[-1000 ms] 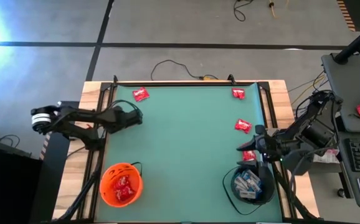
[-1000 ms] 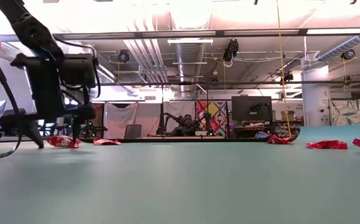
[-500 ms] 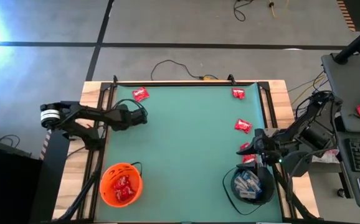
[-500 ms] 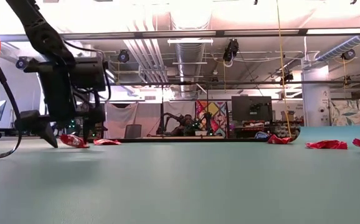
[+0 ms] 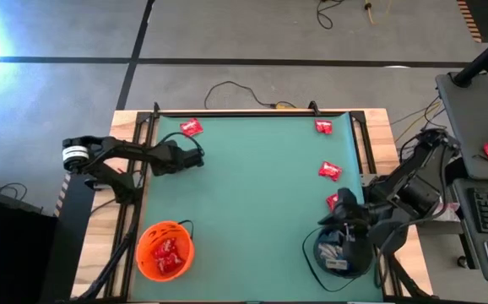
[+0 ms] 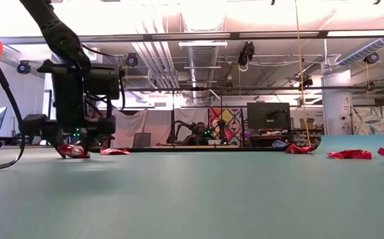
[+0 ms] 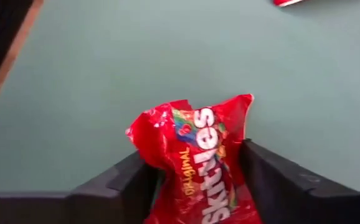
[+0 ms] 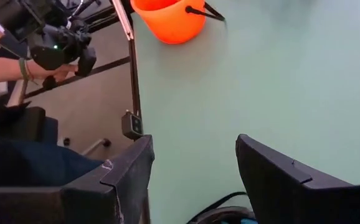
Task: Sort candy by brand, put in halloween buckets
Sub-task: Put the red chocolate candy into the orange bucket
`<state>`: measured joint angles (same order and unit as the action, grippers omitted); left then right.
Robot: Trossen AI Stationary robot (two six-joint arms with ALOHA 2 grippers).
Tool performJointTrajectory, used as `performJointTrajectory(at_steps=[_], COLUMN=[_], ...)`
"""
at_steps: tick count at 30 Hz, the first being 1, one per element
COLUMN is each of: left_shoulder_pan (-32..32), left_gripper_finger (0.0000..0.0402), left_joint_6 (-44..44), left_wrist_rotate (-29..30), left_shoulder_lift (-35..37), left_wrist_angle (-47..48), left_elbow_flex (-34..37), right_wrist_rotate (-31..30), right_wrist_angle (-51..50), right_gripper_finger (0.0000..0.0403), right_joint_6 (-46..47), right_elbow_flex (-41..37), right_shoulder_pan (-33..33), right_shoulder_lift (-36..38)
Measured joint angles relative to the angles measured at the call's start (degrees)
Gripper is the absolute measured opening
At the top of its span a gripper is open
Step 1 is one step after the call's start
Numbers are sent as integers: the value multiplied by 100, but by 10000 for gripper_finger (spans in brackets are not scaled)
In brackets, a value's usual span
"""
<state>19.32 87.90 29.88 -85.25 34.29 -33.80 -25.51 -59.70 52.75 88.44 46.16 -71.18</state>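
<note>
While the left arm reaches in over the left side of the green desk, its left end effector sits low on the mat, up-desk of the orange bucket. Its two dark fingers stand on either side of a red Skittles packet, close against its edges; I cannot tell whether they press it yet. The low view shows that packet lying on the mat under the end effector.

That orange bucket stands at the near left corner of the desk with several red packets inside. Another red packet lies far up-desk of the orange bucket, near the far edge.

Further right, three more red packets lie along the right side: one at the far right corner, one nearer, and one just up-desk of the black bucket. This black bucket stands at the near right corner, level with the orange bucket, and holds blue-and-white sweets.

Over its rim hangs the right end effector, fingers spread apart with nothing between them.

Beyond the desk edge, a person's hand shows in the right wrist view.
</note>
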Motion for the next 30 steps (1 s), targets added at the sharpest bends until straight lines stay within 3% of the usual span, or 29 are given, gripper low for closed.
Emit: performJointTrajectory(at_steps=[12, 22, 30], left_shoulder_pan=[-313, -1363, -3032], left_gripper_finger=[16, 9, 5], left_joint_6=[-1270, -2992, -3143], left_wrist_rotate=[-370, -631, -1972], left_shoulder_lift=[1015, 1721, 1626], left_wrist_angle=[144, 932, 1234], left_elbow_flex=[-183, -1584, -3085], right_wrist_rotate=[301, 459, 498], right_wrist_angle=[-410, -501, -472], right_gripper_finger=[219, 219, 219], right_joint_6=[429, -115, -244], right_elbow_flex=[-151, -796, -1321], right_shoulder_pan=[746, 858, 858], right_shoulder_lift=[134, 300, 561])
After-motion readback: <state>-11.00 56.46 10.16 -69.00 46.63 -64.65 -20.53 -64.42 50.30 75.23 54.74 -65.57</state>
